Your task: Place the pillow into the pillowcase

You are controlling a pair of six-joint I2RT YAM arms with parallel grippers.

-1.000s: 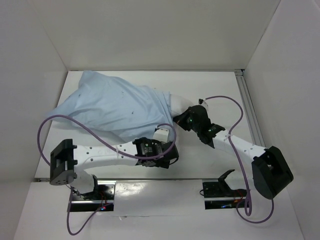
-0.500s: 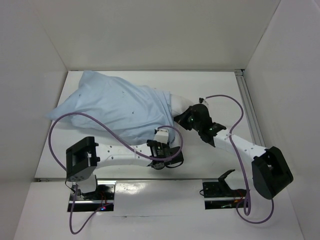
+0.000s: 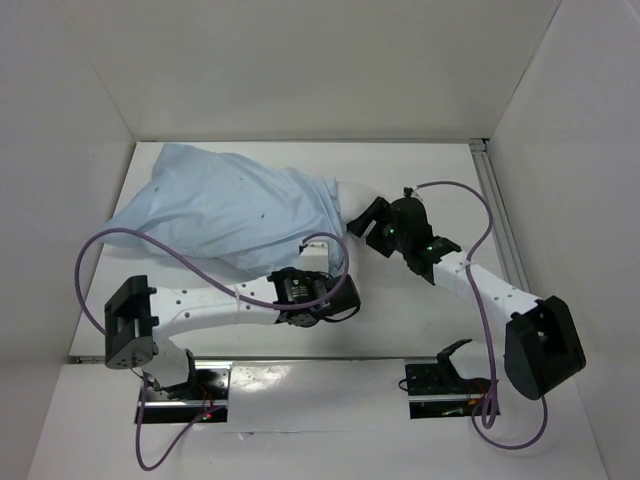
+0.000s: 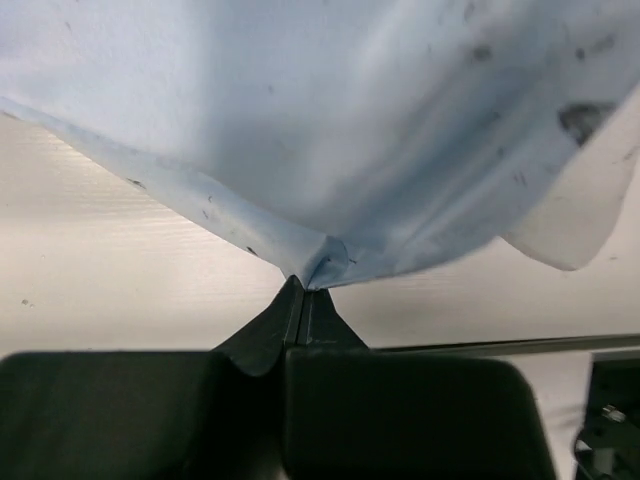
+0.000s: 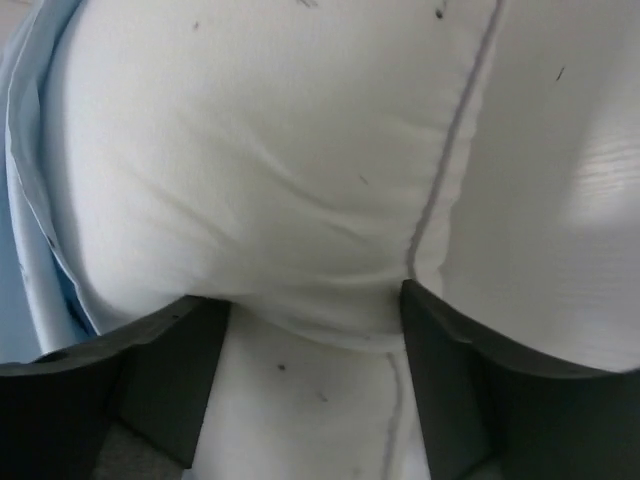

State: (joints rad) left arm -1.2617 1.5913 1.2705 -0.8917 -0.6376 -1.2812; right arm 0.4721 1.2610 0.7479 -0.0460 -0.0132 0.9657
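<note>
Pinching: left gripper (image 4: 303, 292), jaws together on the pillowcase (image 4: 330, 120) edge
Straddling: right gripper (image 5: 312, 305), jaws apart around the pillow (image 5: 250, 170) end
Resting: pillow mostly inside pillowcase, white end showing, on the table (image 3: 430, 175)

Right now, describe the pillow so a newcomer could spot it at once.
On the white table, a big light blue pillowcase sprawls across the far left. From its open right end bulges the pillow. Unlike the thin wrinkled blue cloth, it is plump, white and seamed.
</note>
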